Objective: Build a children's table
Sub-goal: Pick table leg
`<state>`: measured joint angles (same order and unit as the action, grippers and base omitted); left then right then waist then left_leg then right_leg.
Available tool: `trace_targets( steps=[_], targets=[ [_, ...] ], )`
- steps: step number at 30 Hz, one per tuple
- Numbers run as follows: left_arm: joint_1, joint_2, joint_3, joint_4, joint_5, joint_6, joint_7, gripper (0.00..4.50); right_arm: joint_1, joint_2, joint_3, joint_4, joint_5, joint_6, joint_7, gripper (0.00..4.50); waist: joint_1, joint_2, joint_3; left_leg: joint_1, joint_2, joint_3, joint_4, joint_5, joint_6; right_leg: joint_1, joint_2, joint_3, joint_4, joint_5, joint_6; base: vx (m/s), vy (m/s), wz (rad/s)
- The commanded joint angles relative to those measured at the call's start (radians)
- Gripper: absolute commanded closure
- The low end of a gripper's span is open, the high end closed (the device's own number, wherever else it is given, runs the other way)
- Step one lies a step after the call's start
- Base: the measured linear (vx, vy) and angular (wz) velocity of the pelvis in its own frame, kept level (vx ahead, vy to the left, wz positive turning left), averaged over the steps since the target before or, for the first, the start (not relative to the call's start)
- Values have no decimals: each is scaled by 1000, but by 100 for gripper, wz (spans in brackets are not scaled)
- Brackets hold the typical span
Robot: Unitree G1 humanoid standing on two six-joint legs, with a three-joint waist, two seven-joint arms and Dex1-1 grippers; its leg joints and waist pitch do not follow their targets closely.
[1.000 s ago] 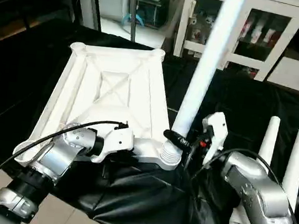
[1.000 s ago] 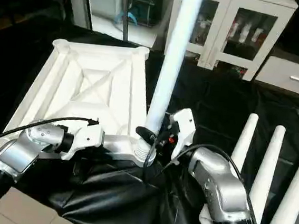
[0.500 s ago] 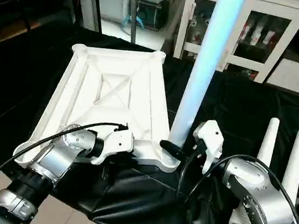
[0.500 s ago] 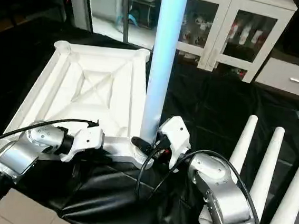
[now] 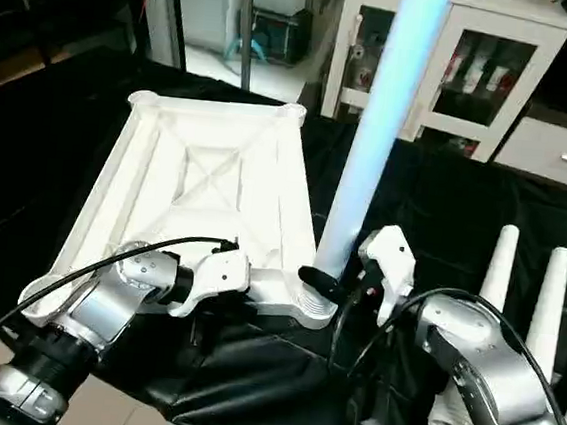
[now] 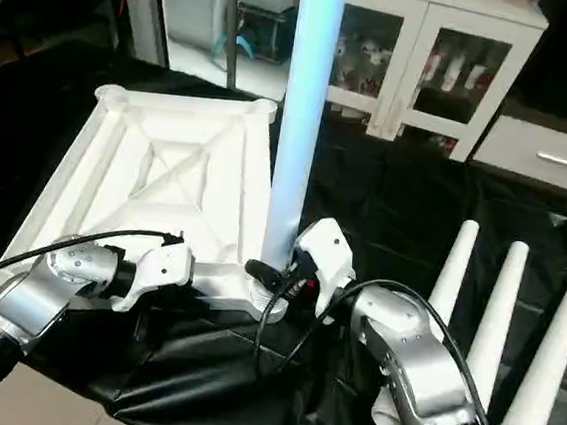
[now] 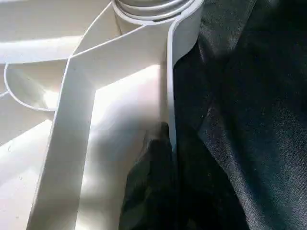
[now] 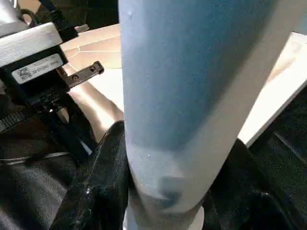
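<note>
Swung from a rightward lean to nearly upright, the leg (image 5: 375, 151) stands in the near corner socket (image 5: 307, 300), the right gripper (image 5: 342, 281) clamped round its base. At nine o'clock from it the left gripper (image 5: 219, 275) pins the tabletop (image 5: 205, 190) by its near rim, seemingly closed on it, though the wrist view is murky. Three spare legs (image 6: 496, 298) lie at three o'clock on the black cover (image 5: 445, 203). First leg is being seated; pressing it straight down comes next.
</note>
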<state>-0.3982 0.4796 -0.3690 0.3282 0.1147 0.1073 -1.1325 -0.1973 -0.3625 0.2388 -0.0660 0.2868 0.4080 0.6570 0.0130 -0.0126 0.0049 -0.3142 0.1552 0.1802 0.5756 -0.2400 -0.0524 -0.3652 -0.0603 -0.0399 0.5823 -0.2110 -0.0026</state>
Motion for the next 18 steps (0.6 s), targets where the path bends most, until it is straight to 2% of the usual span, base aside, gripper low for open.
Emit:
trace_targets(
  steps=[1, 2, 5, 8, 14, 18],
  targets=[
    [23, 0, 9, 1, -20, -2, 1, 450, 70, -30, -4, 258, -73, 160, -91, 266, -3, -1, 1, -14, 81, -42, -91, -339, -13, 3, -96, 59, -85, -423, -151, 0, 0, 0],
    [22, 2, 10, 1, -20, -2, 0, 450, 62, -18, -20, 271, -63, 166, -103, 266, -5, 0, 1, -14, 81, -44, -92, -349, -15, 1, -96, 59, -88, -444, -143, 0, 0, 0],
    [22, 5, 9, 0, -21, -1, -2, 450, 55, -23, -9, 288, -83, 162, -106, 266, -14, 3, 4, -12, 82, -49, -95, -395, -24, -3, -94, 57, -93, -492, -125, 0, 0, 0],
    [24, 9, 10, -2, -22, 0, -3, 450, 55, -20, -4, 290, -83, 155, -102, 266, -18, 3, 4, -9, 81, -51, -97, -428, -30, -9, -93, 57, -95, -493, -117, 0, 0, 0],
    [27, 12, 8, -5, -24, 1, 1, 450, 44, -22, 20, 293, -102, 128, -86, 266, -20, 0, 4, -12, 81, -52, -97, -430, -23, -11, -95, 59, -98, -520, -111, 0, 0, 0],
    [26, 18, 21, -32, -37, 20, -9, 450, 24, -22, 28, 297, -102, 143, -81, 266, -23, -2, 6, -12, 81, -55, -98, -446, -23, -14, -96, 59, -100, -552, -102, 0, 0, 0]
  ],
)
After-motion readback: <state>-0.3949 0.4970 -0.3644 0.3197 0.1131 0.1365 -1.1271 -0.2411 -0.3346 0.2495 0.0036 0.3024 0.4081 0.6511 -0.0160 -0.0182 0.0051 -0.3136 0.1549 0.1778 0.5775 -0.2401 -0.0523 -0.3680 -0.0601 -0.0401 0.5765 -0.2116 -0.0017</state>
